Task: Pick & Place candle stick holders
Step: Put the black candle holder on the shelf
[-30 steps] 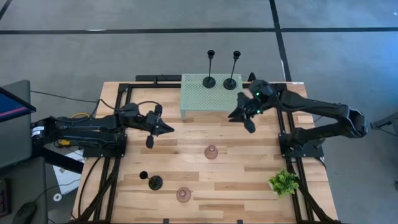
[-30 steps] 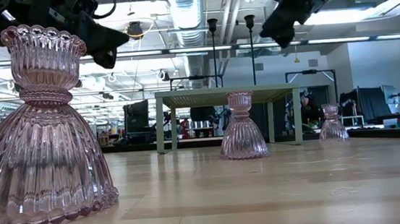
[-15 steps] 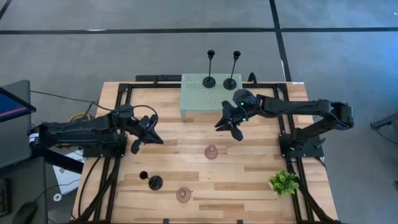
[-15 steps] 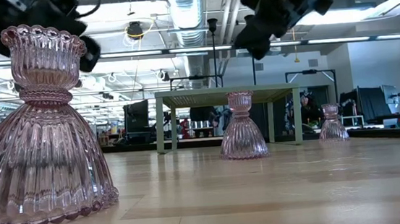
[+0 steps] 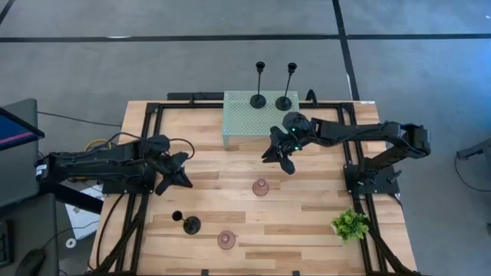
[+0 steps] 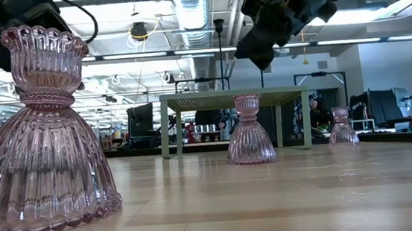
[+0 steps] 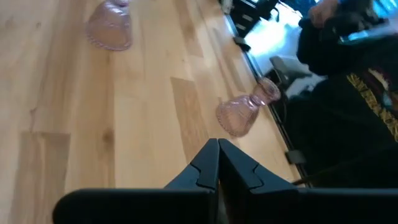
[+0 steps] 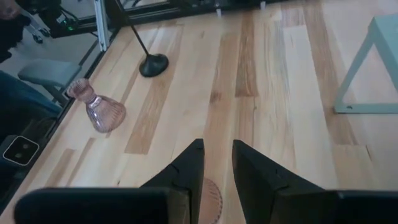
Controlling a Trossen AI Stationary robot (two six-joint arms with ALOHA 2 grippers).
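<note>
The mint-green mesh shelf (image 5: 259, 117) at the far edge of the bench (image 5: 307, 222) serves as the landmark: two black candle stick holders (image 5: 258, 100) already stand upright on its top, side by side. The right gripper (image 5: 281, 153) hovers just in front of the shelf's right front corner, its fingers (image 8: 189, 167) parted by a narrow gap and holding nothing. Straight ahead of it, a little farther from the shelf toward the bench's middle, stands a pink glass holder (image 5: 261, 187), upright with its long axis vertical; in the right wrist view its ribbed rim (image 8: 211, 208) shows just below the gap between the fingers, so this arm is much the nearer one and seems lined up to come down over it. The left gripper (image 5: 175, 174) hangs well off to the shelf's left and nearer the front, its fingers (image 7: 205, 168) pressed together and empty. Farther still from the shelf, near the front edge, stand a third black holder (image 5: 190, 224) and a second pink glass holder (image 5: 226, 240). A third pink one (image 6: 341, 126) shows in the low view only, and where it sits relative to the shelf cannot be told
</note>
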